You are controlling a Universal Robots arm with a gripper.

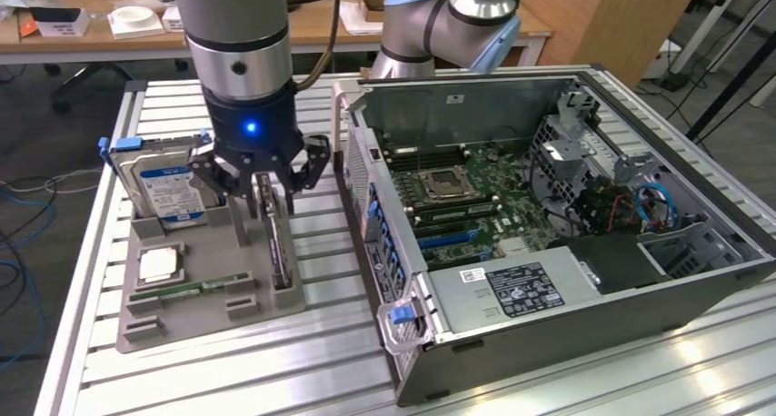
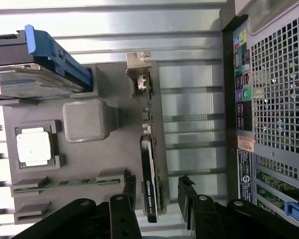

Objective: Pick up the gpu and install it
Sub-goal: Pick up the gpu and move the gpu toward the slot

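Gripper point(image 1: 260, 187) is hanging open directly over the gpu point(image 2: 152, 189), which is standing on edge in the gray holder point(image 1: 182, 321) between its fingers point(image 2: 123, 214), so a clean grasp is depending on centring the thin card and squeezing squarely.

The hand point(image 2: 157, 191) straddles the gpu point(image 2: 149, 172), a finger on either side, jaws apart. The card stands on edge in a grey holder point(image 2: 114, 152) that also carries a CPU point(image 2: 34, 148) and a hard drive point(image 2: 25, 79)

A ribbed aluminium worktop point(image 1: 243, 371) stands before a wooden desk point(image 1: 73, 45) and wooden cabinet point(image 1: 606, 16); blue cables point(image 1: 14, 243) trail across the dark floor point(image 1: 36, 321).
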